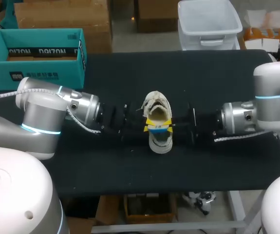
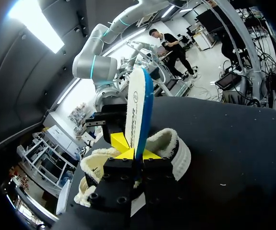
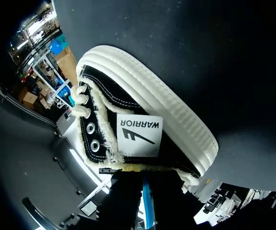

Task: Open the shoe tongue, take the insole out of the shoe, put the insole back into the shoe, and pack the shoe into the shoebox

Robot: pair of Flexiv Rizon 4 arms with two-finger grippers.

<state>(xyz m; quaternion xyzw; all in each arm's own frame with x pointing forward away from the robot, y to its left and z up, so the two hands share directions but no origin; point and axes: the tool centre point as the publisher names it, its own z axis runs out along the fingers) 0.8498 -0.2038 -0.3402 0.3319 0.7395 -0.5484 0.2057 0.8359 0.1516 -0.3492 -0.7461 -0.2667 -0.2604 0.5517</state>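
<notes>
Shoe (image 1: pixel 159 143) sits mid-worktop (image 1: pixel 130 163). Our left gripper (image 2: pixel 130 154) clamps the insole (image 2: pixel 137 110) upright over it. The right gripper grips the insole too.

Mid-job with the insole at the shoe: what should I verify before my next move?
1. Left gripper shut on insole: ok.
2. Right gripper hold: ok.
3. Insole upright over the shoe opening: ok.
4. Shoe sole-down on table: ok.
5. Tongue pulled open: ok.
6. Shoebox open and apart from the shoe: ok.
</notes>
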